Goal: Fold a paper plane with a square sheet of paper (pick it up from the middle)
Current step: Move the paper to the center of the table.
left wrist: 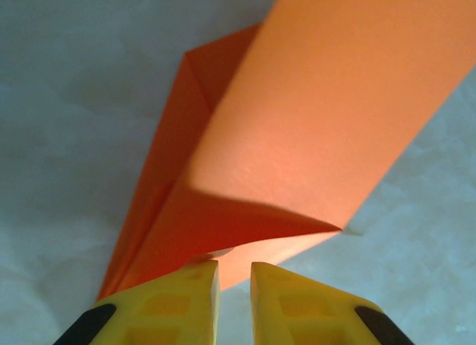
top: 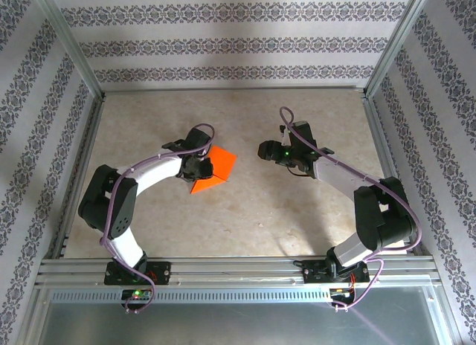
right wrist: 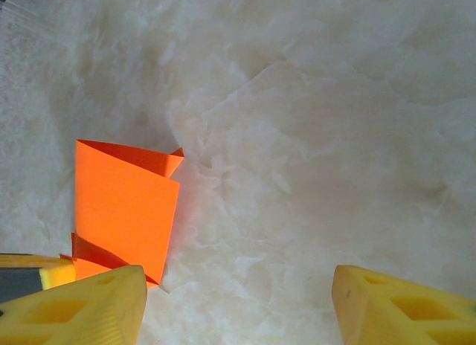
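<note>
On the surface (top: 245, 211), left of centre, the square sheet of paper (left wrist: 335, 114) lies partly folded, one flap lifted, at the tips of the left end effector (left wrist: 234, 300). Its jaws stand narrow at the sheet's near edge; whether they truly pinch it I cannot tell. The right end effector (right wrist: 238, 308) hangs wide and empty, well apart. A shallow bite on such thin paper could let it slip, or crush the crease.

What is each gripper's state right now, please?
Left gripper: nearly closed at the square sheet of paper; grip cannot be told.
Right gripper: open, empty.
</note>
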### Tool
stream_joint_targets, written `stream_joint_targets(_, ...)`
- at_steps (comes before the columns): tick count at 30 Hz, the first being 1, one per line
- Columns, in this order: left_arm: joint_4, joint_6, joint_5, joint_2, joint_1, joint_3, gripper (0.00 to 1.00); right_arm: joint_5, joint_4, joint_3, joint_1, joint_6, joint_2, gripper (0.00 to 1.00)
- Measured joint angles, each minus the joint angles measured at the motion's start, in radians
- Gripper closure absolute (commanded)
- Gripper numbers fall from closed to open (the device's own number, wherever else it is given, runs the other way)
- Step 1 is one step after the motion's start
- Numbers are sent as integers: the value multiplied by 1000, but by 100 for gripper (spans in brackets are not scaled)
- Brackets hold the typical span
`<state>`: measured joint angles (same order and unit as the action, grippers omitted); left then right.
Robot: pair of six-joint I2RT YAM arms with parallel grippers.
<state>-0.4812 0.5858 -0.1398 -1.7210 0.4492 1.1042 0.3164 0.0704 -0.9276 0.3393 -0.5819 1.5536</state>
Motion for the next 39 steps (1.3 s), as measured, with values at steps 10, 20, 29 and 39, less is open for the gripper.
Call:
stream_joint_targets(10, 14, 27, 40, -72, -25, -2, 88, -4, -10, -6, 19, -19, 3, 31)
stream_joint_targets(20, 65, 44, -8, -98, -26, -16, 91, 78, -22, -39, 61, -72, 82, 33)
stream_joint_targets(29, 86, 48, -47, -119, 22, 3, 91, 93, -26, -36, 71, -137, 97, 34)
stream_joint_targets(39, 124, 140, -72, -143, 76, 20, 92, 96, -45, 29, 150, -393, 106, 44)
